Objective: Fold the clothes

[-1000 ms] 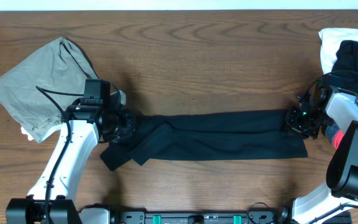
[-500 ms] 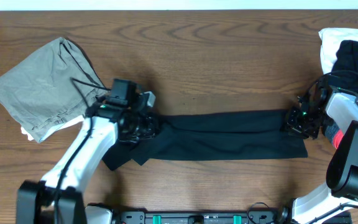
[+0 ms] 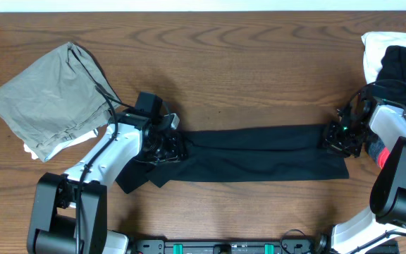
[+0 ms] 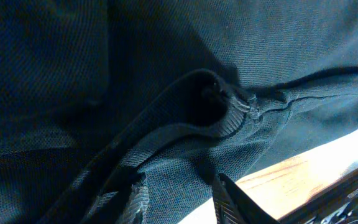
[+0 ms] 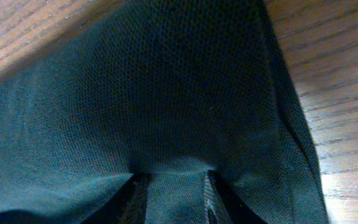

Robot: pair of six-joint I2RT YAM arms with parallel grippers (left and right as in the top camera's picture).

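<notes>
Now | fold barely begun | black garment (image 3: pixel 259 152) stretched flat across centre | right gripper (image 3: pixel 333 137) part open over right end | left gripper (image 3: pixel 171 147) at bunched left end, grip impossible to tell

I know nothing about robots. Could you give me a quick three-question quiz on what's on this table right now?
1. True or false: the black garment lies as a long strip across the table.
2. Where is the olive-grey garment? A) at the table's left side; B) on top of the black garment; C) hanging off the near edge.
3. Fill in: the right gripper is part open over the black garment's ___ end.
Key: 1 true; 2 A; 3 right.
</notes>
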